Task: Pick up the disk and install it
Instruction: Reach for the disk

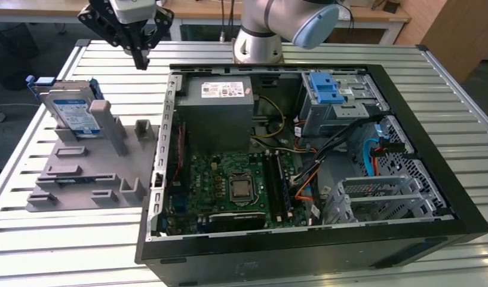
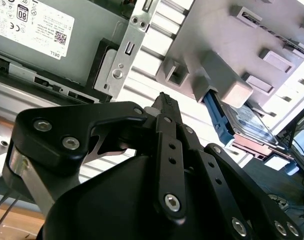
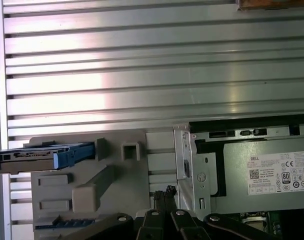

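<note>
1. Currently the gripper hangs over the desk, above the gap between the grey holder and the open computer case. Fingers are pressed together, with nothing between them.
2. The disk stands on end in the holder's far corner, at the exterior view's left. It is well apart from the gripper and not touched.
3. The disk's long axis is near upright, tipped back a little. Its white-and-blue label face looks toward the exterior view's lower right, and blue rails run up its long edges.
4. In the first wrist view the disk shows edge-on as a thin strip with a blue rail, one end overhanging the holder's side. The closed fingertips of the gripper sit between the holder and the case wall.
5. The case lies on its side with its board exposed. The grey power supply box fills the case corner nearest the gripper.
6. A bright blue clip sits on the drive bay, at the far side of the case.
</note>
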